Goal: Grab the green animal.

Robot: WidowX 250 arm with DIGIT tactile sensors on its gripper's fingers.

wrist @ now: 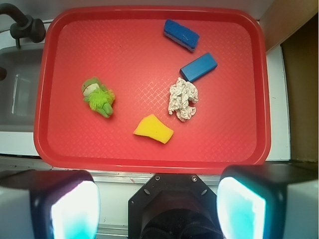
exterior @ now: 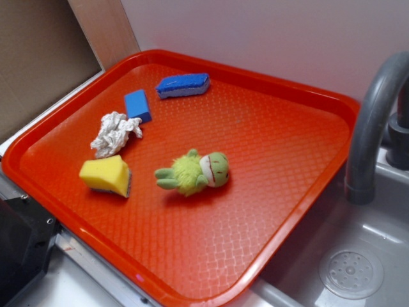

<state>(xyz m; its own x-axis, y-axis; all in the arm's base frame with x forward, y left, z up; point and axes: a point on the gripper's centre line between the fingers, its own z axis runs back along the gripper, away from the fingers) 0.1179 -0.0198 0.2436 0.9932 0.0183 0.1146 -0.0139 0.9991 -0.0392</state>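
The green animal (exterior: pixel 195 173) is a fuzzy lime-green plush frog with a pale face and red stitched mouth. It lies on its side near the middle of the red tray (exterior: pixel 268 211). In the wrist view the green animal (wrist: pixel 98 96) lies at the tray's left part. My gripper (wrist: pixel 158 209) is open and empty, high above and off the tray's near edge, far from the toy. Its fingers (wrist: pixel 72 206) stand wide apart at the bottom of the wrist view. The gripper is out of the exterior view.
On the tray lie a yellow sponge wedge (exterior: pixel 106 174), a crumpled white cloth (exterior: pixel 115 133), a blue block (exterior: pixel 137 105) and a blue-and-white sponge (exterior: pixel 183 85). A grey faucet (exterior: pixel 374 121) and sink (exterior: pixel 348 268) stand right of the tray. A black robot base (wrist: pixel 174 209) sits below my gripper.
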